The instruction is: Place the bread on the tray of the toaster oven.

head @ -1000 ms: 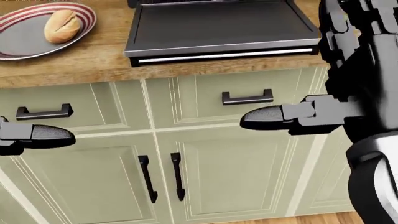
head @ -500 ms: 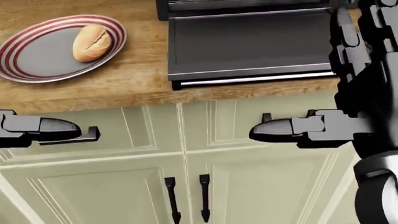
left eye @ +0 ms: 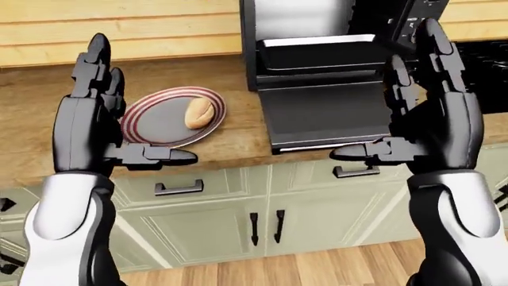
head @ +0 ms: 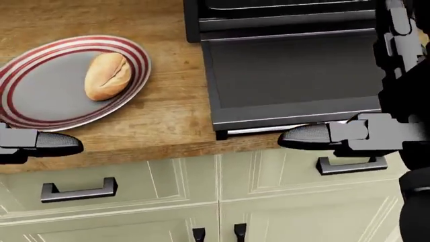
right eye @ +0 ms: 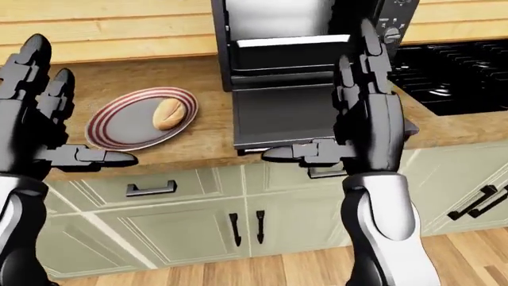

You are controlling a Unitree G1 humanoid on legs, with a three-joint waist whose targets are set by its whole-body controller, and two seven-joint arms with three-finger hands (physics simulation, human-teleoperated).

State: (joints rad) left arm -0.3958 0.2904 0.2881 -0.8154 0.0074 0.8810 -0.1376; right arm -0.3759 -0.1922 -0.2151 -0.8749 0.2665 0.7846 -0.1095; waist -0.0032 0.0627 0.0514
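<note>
Left-eye view: the left robot hand point(left eye: 93, 113) and right robot hand point(left eye: 433, 113) are raised before the wooden worktop point(left eye: 230, 143), fingers spread apart, holding nothing. The golden oval bread roll point(left eye: 198, 112) lies on the round grey plate with red rings point(left eye: 147, 122), left of the black toaster oven point(left eye: 317, 36), whose door point(left eye: 317, 116) lies folded down.

Head view: the roll point(head: 107, 75) sits apart from both hands. This looks like the approach step; next, a hand must reach over the near worktop edge to grasp it.

Right-eye view: the dark tray point(right eye: 281, 56) sits at the oven's mouth, right behind the door. Open worktop separates plate and oven.
</note>
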